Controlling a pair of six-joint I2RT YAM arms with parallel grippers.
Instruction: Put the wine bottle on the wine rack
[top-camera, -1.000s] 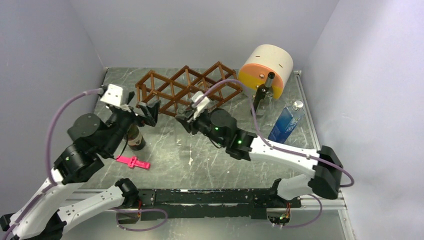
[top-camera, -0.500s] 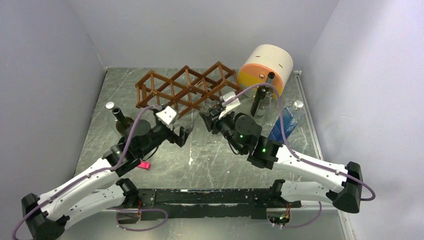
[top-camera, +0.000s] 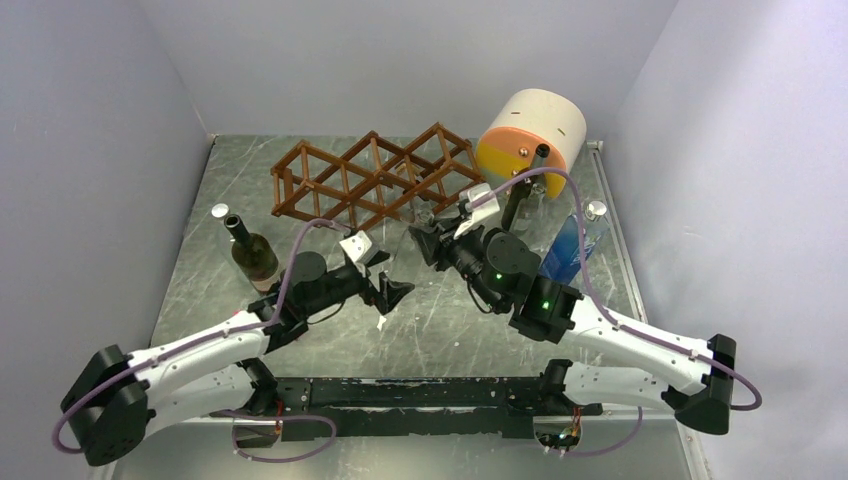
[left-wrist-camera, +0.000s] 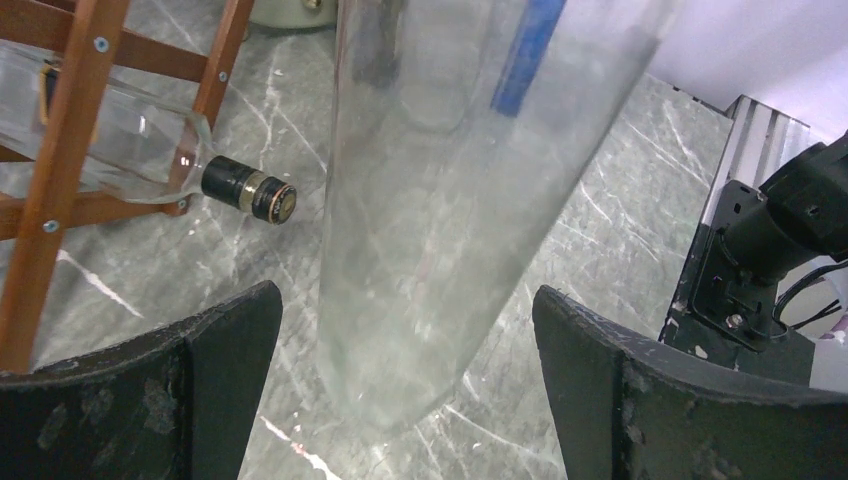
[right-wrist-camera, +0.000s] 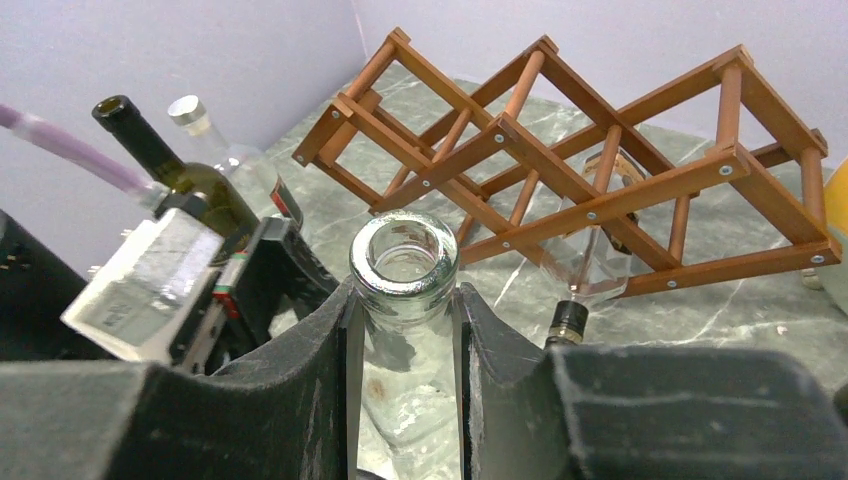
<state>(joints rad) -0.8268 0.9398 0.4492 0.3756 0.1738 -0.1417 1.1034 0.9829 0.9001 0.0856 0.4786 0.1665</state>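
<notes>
Clamping wine bottle (right-wrist-camera: 404, 262), right tool (right-wrist-camera: 404, 338); wine rack (right-wrist-camera: 497, 125) holds capped bottle (right-wrist-camera: 598, 262) (clear).

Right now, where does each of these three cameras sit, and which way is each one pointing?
Top external: high behind the robot, looking down on the table; the left arm, right arm and wine rack show.
Left wrist: on the left arm, facing between the open left jaws at the clear bottle.
Right wrist: on the right arm, looking past the right jaws, shut on that bottle's neck, toward the rack.
Shared: both wrist views show the clear bottle and rack.
</notes>
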